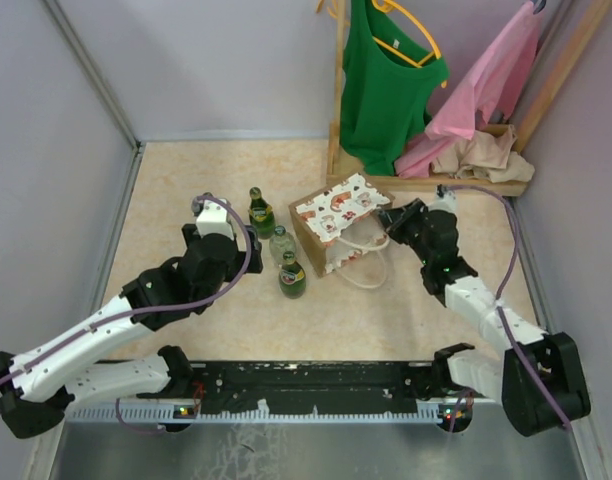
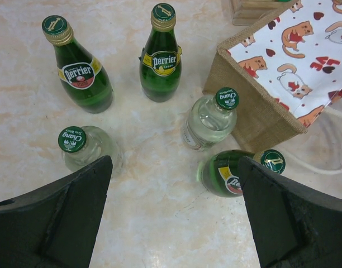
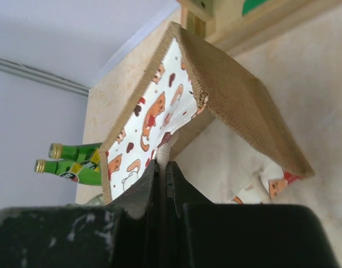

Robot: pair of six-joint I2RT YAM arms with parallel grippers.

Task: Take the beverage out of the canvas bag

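The canvas bag (image 1: 338, 222) lies on its side on the table (image 1: 186, 180), with green and clear bottles (image 2: 160, 61) just beside it. My right gripper (image 3: 162, 164) is clenched on its white handle (image 3: 163, 152). My left gripper (image 2: 175, 167) hangs spread wide above the bottles.

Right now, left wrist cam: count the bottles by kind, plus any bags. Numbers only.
Green Perrier bottles: 3
Clear Chang bottles: 2
Canvas bag: 1
Total: 6
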